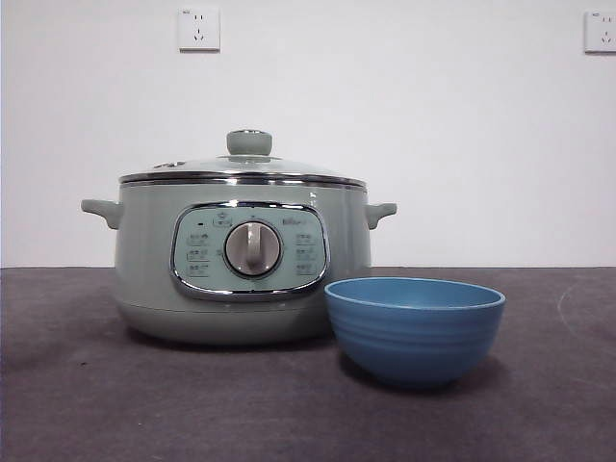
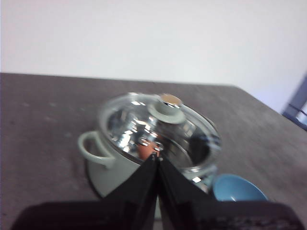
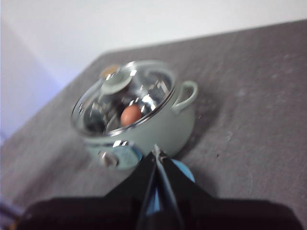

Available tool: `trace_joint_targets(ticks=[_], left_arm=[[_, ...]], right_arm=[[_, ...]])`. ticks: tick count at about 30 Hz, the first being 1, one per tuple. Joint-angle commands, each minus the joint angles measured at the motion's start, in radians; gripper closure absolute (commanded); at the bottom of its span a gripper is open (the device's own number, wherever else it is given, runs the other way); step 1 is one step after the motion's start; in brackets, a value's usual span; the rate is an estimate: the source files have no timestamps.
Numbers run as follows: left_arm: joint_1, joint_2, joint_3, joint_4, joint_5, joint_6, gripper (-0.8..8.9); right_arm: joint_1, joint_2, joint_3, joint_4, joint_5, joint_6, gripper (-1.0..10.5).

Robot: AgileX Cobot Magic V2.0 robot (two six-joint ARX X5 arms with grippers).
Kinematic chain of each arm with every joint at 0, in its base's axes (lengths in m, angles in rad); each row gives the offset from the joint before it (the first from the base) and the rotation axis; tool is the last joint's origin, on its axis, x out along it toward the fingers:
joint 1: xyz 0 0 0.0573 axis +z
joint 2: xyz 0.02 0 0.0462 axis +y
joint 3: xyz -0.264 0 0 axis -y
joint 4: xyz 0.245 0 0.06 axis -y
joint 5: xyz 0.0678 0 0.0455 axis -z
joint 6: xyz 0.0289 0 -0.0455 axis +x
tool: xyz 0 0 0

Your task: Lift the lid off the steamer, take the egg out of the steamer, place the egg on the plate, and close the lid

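Blur softens both wrist views, so the panel markings on the steamer [image 1: 241, 260] cannot be read there, and only the front view shows the silver dial [image 1: 253, 248] sharply. Neither arm is seen in the front view. The left pincer [image 2: 157, 157] is seen with its jaws pressed together, nothing between them, held above the bench [image 1: 87, 395] short of the pot; the right pincer [image 3: 157, 149] is likewise closed and empty on the opposite side. Part of the plate [image 1: 414, 327] is hidden behind each pincer in the wrist views; in the front view it is seen whole, just beside the steamer's base and in front of it, only a little of its inside visible from that low angle. The lid [image 1: 243, 166] is seated on the steamer, its knob [image 1: 249, 142] upright. Through the clear lid the egg [image 3: 130, 115] is made out inside the pot, brownish, half masked by reflections. Open bench is left all around the pot
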Motion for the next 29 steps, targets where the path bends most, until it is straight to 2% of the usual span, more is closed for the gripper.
trace_joint_targets(ticks=[1, 5, 11, 18, 19, 20, 21, 23, 24, 25, 26, 29], left_arm=[[0.002, 0.053, 0.065, -0.071, 0.063, 0.080, 8.21], [0.002, 0.125, 0.153, -0.170, 0.136, 0.148, 8.21], [0.002, 0.194, 0.250, -0.272, 0.166, 0.184, 8.21], [0.002, 0.211, 0.283, -0.293, 0.187, 0.199, 8.10], [0.002, 0.212, 0.284, -0.293, 0.187, 0.197, 7.84], [0.002, 0.212, 0.284, -0.293, 0.187, 0.196, 7.07], [0.002, 0.212, 0.284, -0.293, 0.187, 0.196, 6.07], [0.002, 0.212, 0.284, -0.293, 0.187, 0.196, 3.33], [0.002, 0.212, 0.284, -0.293, 0.187, 0.196, 2.68], [0.002, 0.212, 0.284, -0.293, 0.187, 0.196, 2.60], [0.002, 0.212, 0.284, -0.292, 0.187, 0.196, 2.60], [0.002, 0.218, 0.284, -0.283, 0.187, 0.188, 2.60]], right_arm=[[0.003, 0.078, 0.112, -0.106, -0.054, -0.168, 9.6], [0.010, 0.183, 0.250, -0.262, -0.126, -0.272, 9.6], [0.035, 0.282, 0.370, -0.463, -0.180, -0.377, 9.6], [0.055, 0.305, 0.378, -0.478, -0.201, -0.377, 9.4], [0.055, 0.305, 0.378, -0.478, -0.201, -0.377, 9.3], [0.055, 0.305, 0.378, -0.478, -0.201, -0.375, 8.8], [0.055, 0.305, 0.378, -0.478, -0.201, -0.375, 8.0], [0.055, 0.305, 0.378, -0.478, -0.200, -0.367, 5.8], [0.055, 0.305, 0.378, -0.478, -0.200, -0.362, 4.9], [0.055, 0.305, 0.378, -0.478, -0.200, -0.357, 4.1], [0.055, 0.305, 0.378, -0.478, -0.200, -0.355, 3.7], [0.055, 0.305, 0.378, -0.478, -0.200, -0.351, 3.8]])
